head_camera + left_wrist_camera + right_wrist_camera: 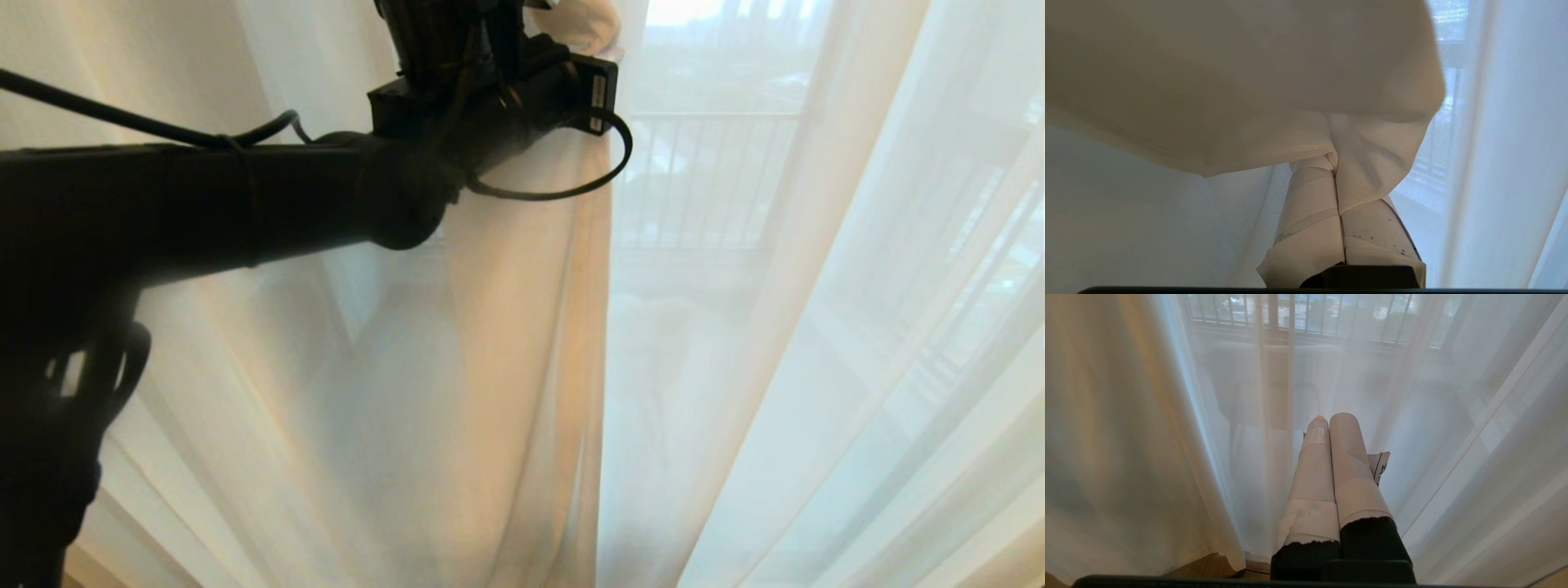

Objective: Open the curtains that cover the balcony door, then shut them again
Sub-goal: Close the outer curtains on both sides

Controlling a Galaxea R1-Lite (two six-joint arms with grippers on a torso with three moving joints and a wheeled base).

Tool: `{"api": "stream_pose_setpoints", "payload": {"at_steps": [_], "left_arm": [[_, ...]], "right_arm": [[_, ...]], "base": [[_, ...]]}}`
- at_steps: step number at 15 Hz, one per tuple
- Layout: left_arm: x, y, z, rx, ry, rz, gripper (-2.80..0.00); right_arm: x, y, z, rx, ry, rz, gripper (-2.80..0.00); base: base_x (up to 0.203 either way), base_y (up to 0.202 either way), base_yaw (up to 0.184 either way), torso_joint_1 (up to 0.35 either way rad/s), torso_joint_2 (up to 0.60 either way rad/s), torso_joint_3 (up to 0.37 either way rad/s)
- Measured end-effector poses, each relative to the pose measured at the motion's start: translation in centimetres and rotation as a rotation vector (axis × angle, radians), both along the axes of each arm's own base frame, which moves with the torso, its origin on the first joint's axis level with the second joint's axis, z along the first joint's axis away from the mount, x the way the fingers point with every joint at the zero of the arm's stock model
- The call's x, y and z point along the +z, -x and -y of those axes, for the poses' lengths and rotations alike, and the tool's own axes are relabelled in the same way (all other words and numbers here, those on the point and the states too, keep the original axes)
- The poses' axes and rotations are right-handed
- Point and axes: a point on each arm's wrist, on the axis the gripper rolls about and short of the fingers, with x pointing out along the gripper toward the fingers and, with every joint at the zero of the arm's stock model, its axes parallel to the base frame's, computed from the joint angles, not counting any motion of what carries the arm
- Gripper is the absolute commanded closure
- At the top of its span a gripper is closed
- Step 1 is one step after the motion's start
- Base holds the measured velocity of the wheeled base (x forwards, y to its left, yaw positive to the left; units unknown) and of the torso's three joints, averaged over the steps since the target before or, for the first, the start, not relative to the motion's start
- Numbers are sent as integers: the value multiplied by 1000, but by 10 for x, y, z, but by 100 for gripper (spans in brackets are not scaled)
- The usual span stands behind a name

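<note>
My left gripper (1335,163) is shut on the edge of the beige curtain (1249,73); a fold of the fabric is pinched between its taped fingers (1310,212) and drapes over their tips. In the head view the black left arm (490,90) reaches up to the top middle, where that beige curtain (531,367) bunches. White sheer curtains (857,327) hang to its right. The balcony door (694,269) shows only dimly through them. My right gripper (1329,418) is shut on nothing, low down, its tips close to the sheers (1453,437).
A balcony railing (702,180) shows beyond the glass, also as dark railing bars (1306,314) in the right wrist view. A strip of wooden floor (1208,565) lies under the beige drape's hem (1106,437). The left arm fills the left side of the head view.
</note>
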Motion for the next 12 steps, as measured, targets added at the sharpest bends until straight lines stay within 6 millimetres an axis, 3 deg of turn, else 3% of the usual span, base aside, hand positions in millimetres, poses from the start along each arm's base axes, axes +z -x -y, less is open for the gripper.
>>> {"api": "stream_pose_setpoints", "payload": {"at_steps": [1, 8, 12], "left_arm": [[0, 0, 0, 8, 0, -2, -280], [8, 12, -11, 55, 9, -11, -280], [5, 40, -32, 65, -20, -83, -280]], "right_arm": [[0, 0, 0, 0, 0, 0, 0], [0, 0, 0, 0, 0, 0, 0], [0, 0, 0, 0, 0, 1, 0]], "base": [[0, 0, 0, 0, 0, 0], [0, 0, 0, 0, 0, 0], [0, 0, 0, 0, 0, 0]]}}
